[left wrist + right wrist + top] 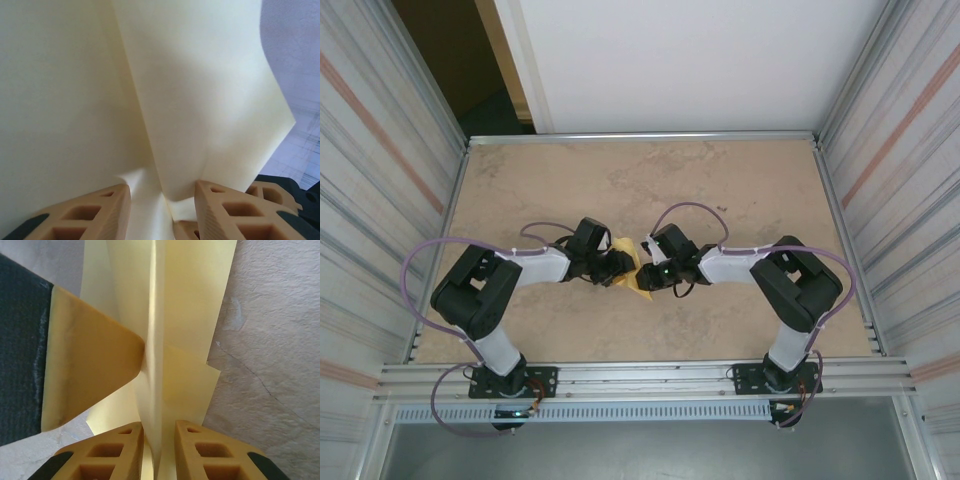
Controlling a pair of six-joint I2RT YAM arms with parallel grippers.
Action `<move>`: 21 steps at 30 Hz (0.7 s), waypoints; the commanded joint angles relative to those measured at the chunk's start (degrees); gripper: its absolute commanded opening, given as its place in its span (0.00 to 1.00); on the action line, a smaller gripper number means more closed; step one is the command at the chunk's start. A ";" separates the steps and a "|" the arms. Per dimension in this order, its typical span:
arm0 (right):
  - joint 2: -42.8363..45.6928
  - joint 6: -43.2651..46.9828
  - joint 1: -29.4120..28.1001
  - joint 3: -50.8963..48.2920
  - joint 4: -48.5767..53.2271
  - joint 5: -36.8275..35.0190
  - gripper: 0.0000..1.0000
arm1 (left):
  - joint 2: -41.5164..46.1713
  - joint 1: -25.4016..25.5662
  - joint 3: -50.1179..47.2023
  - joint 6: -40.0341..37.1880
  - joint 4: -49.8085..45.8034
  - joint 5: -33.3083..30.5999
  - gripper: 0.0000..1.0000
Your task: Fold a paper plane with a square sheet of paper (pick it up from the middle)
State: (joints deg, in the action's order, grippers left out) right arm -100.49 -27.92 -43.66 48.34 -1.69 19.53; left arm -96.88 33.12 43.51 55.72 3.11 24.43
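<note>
Paper first: the pale-yellow sheet of thin creased paper (pixel 636 280) is at the middle of the beige, stone-patterned desk (pixel 720 180), right where my two arms meet nose to nose. From the right wrist I see the sheet (pixel 170 315) standing on edge, folded along a centre crease with its flaps splaying to either side and the desk (pixel 280 340) beyond it. The right pincer (pixel 158 425) is nearly closed, its tan fingers (pixel 120 450) apart on either side of that crease. One tan finger (pixel 95 370) of the left pincer (pixel 618 265) reaches in from the side and touches the same fold. From the left wrist the paper (pixel 200 90) spreads wide, with a sharp fold running down into the left pincer (pixel 161 187). Its jaws stand partway apart, open around the fold, with the paper loose between them. In the top view the right pincer (pixel 645 270) is just beside the left one.
</note>
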 commanded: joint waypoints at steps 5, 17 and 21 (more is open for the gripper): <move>2.02 0.31 -0.31 0.17 0.62 -2.12 0.22 | -1.80 0.40 -0.58 -2.06 -8.75 -2.30 0.41; 3.72 0.42 -0.81 -0.97 1.22 -1.69 0.24 | -1.53 0.34 0.26 -3.07 -9.85 -2.54 0.42; 2.18 0.27 -1.10 -0.21 0.68 -0.83 0.22 | -1.60 0.35 0.13 -2.84 -9.61 -2.44 0.42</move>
State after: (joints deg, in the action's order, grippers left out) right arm -96.84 -27.90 -44.16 47.51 -1.34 17.47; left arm -96.88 33.12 44.80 53.80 0.08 24.21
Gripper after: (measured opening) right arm 0.225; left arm 0.416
